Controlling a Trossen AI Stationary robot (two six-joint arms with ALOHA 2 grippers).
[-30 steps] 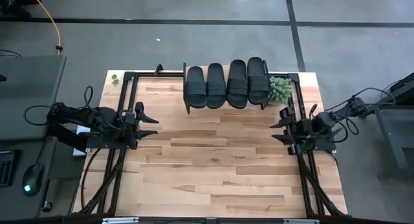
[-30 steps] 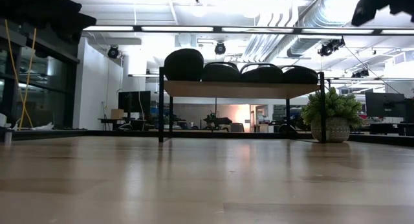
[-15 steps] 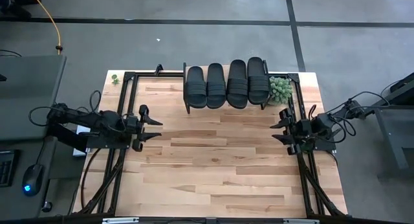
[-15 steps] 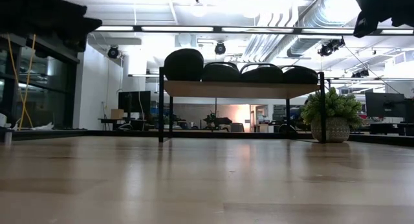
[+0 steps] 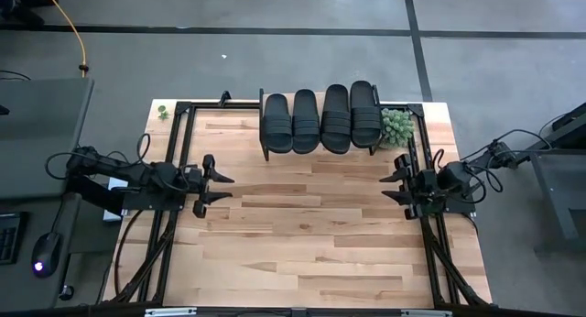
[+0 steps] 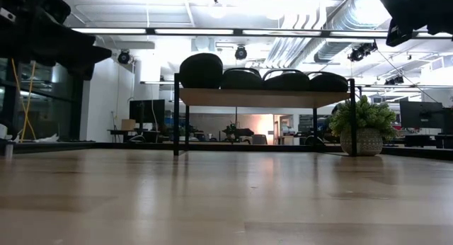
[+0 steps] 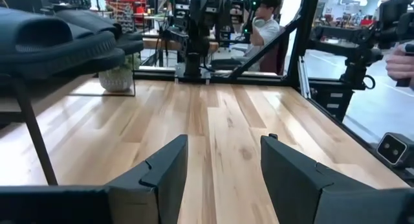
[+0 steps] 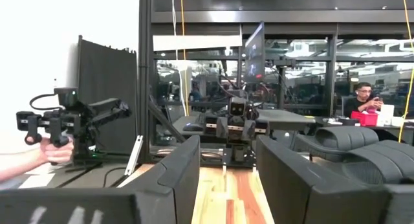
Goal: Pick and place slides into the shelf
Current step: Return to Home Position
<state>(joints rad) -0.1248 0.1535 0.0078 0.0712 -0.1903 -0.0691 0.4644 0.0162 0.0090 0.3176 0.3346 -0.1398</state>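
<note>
Several black slides (image 5: 320,118) lie side by side on the shelf (image 6: 262,98) at the middle of the table's far edge, soles down on its light wood top, toes toward me in the low view (image 6: 241,78). My left gripper (image 5: 222,190) hovers open over the table's left part, pointing level toward the right, with nothing between its fingers (image 7: 223,166). My right gripper (image 5: 385,188) hovers open at the table's right side, pointing toward the left and slightly up, also empty (image 8: 226,166). Both stand nearer than the shelf and apart from it.
A small potted plant (image 5: 396,126) stands just right of the shelf. Black frame rails (image 5: 179,152) run along the table's left and right sides. Bare wooden tabletop (image 5: 302,235) stretches between the arms. A person's hand (image 8: 26,160) holds a device beyond the table.
My left gripper has sunk toward the table and reached a little toward the table's right edge, staying open. My right gripper has sunk slightly. The slides and the shelf have kept still.
</note>
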